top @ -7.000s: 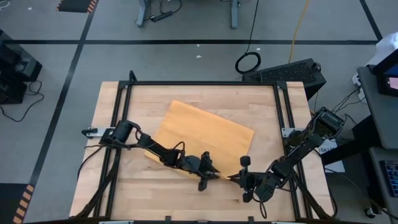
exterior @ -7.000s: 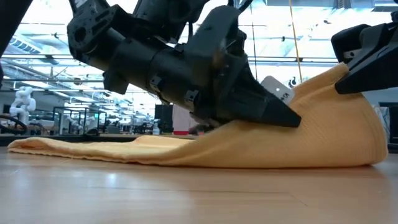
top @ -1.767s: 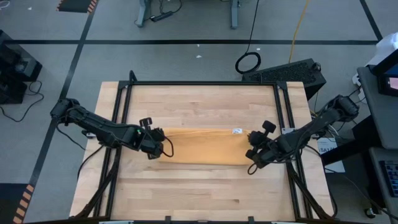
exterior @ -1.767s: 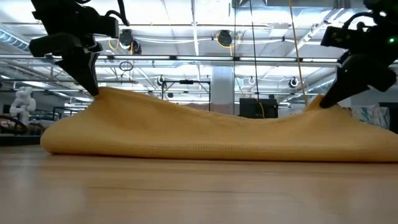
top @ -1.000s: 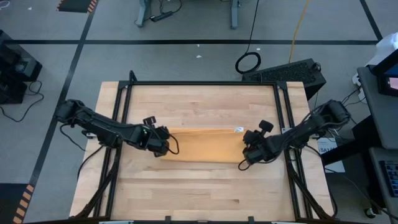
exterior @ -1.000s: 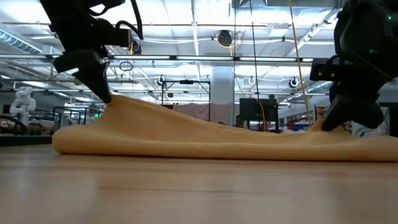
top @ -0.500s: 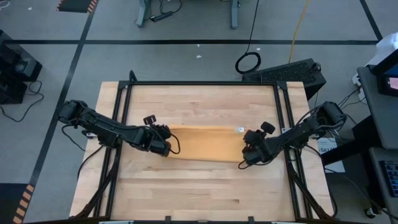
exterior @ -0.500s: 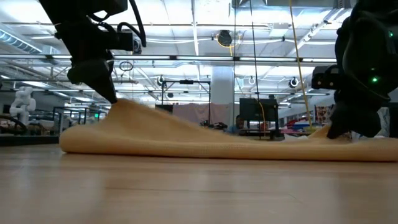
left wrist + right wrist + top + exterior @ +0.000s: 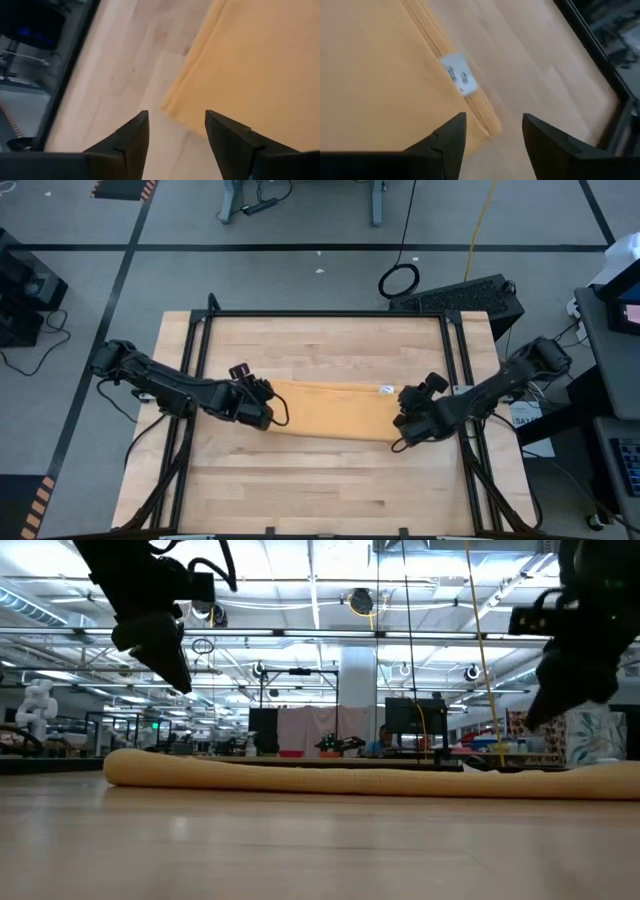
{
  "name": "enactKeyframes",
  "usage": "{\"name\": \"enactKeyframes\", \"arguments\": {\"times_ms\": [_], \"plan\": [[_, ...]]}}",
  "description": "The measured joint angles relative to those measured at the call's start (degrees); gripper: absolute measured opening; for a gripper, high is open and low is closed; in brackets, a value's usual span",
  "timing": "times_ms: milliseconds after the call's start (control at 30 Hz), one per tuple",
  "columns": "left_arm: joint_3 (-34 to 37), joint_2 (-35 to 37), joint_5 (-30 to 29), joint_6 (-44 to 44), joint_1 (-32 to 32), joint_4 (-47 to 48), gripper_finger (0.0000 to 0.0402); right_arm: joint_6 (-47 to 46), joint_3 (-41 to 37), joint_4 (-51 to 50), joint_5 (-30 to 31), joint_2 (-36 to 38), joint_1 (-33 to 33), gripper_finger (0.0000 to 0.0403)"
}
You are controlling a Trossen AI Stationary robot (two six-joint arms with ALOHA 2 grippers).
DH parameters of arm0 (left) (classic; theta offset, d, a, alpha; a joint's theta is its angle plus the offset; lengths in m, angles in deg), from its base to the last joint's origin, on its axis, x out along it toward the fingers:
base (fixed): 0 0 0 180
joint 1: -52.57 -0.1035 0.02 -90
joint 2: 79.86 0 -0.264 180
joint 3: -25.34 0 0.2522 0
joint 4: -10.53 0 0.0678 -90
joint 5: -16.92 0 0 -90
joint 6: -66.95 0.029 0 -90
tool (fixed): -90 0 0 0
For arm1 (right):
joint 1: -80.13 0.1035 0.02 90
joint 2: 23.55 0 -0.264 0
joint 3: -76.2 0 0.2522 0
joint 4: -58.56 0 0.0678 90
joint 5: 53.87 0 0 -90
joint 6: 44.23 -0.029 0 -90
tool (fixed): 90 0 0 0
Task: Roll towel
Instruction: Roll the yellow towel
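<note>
Though folded flat, towel (image 9: 333, 423) ends arm-covered.

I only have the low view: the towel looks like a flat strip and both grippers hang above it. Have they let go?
Observer: Yes. The left gripper is open with nothing between its fingers, over the towel at its left end.
Operator: And the right one?
Observer: The right gripper is open too, over the towel's other end.
Operator: Where's the tag?
Observer: The white tag lies on the towel's edge near the right gripper, at the far edge in the high view.
</note>
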Motion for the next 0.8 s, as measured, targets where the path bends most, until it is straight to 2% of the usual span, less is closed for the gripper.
{"name": "enactKeyframes", "arguments": {"times_ms": [100,167,333,500,667,800], "plan": [[1.3,0.0,2.8,0.1,1.0,-6.6,0.0182,0.7,-0.8,4.4,2.7,3.2,2.5,0.0174],[3.7,0.0,5.4,1.2,1.5,-14.3,0.0167,3.1,-2.5,10.9,5.0,4.7,4.3,0.016],[10.2,0.0,7.5,1.9,3.1,-29.6,0.0116,14.4,-9.9,37.9,6.0,5.4,6.2,0.0095],[14.9,-0.1,9.7,-3.4,3.9,-32.0,0.0058,20.6,-20.3,62.1,3.5,3.5,5.4,0.0012],[21.7,-0.4,12.5,-8.9,3.9,-33.0,0.0015,16.6,-31.3,80.8,4.8,1.3,5.4,0.0009],[25.7,-0.3,11.5,-9.9,3.5,-33.6,0.0004,10.2,-34.4,82.5,3.0,-1.1,5.6,0.0002]]}}
